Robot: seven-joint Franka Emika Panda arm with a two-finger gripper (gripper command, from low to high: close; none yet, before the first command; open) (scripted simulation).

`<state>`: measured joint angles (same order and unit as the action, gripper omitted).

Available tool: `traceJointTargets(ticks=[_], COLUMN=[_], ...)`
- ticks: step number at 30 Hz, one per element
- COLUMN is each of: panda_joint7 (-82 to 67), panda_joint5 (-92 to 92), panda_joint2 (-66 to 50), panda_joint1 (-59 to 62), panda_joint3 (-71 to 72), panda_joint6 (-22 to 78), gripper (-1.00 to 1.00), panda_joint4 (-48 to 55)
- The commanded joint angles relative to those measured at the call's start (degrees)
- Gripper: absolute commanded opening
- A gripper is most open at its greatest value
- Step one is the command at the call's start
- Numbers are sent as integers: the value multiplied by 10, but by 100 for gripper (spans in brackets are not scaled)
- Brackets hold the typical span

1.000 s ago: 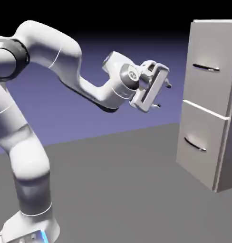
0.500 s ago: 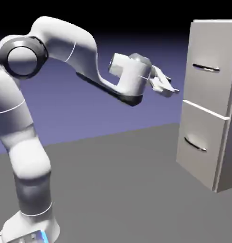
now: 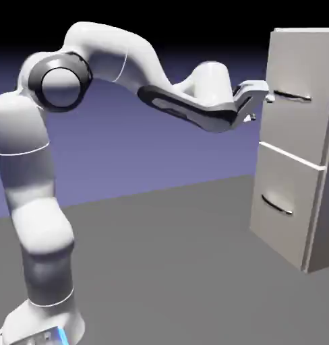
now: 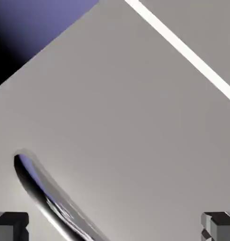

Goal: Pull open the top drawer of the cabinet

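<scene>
- Top drawer of the cabinet — it sits flush with the cabinet front, at about 2 o'clock from the middle of the exterior view, above the matching lower drawer.
- At 9 o'clock in the exterior view the white arm rises from its base at 7 o'clock, bends at a dark-ringed joint and runs level toward 3 o'clock.
- Its end effector points at the drawer front, just beside the near end of the thin dark handle; whether it touches the bar cannot be told from here.
- The desk is a flat grey surface carrying arm and cabinet.
- In the hand view the pale grey drawer front fills nearly everything, with a bright seam running from 12 o'clock down toward 3 o'clock.
- The handle curves in from 8 o'clock toward 6 o'clock, dark and glossy.
- Grey fingertips show at 7 and 5 o'clock — the jaws stand spread wide, with nothing gripped; the handle's end lies between them, nearer the 7 o'clock finger.
</scene>
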<state>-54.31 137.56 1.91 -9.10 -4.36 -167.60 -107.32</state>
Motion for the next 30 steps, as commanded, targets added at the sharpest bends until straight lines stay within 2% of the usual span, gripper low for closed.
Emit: traceJointTargets(ticks=[1,8,15,16,30], panda_joint7=[-18,-134,-137,-137,-151], panda_joint5=[25,190,180,180,179], panda_joint2=[-6,-42,-138,-138,83], panda_joint1=[-1,-12,-4,-4,-13], panda_joint3=[-1,-6,-10,-10,5], panda_joint6=[1,9,-22,-22,34], gripper=[0,0,0,-100,-100], panda_joint4=[10,74,198,198,-72])
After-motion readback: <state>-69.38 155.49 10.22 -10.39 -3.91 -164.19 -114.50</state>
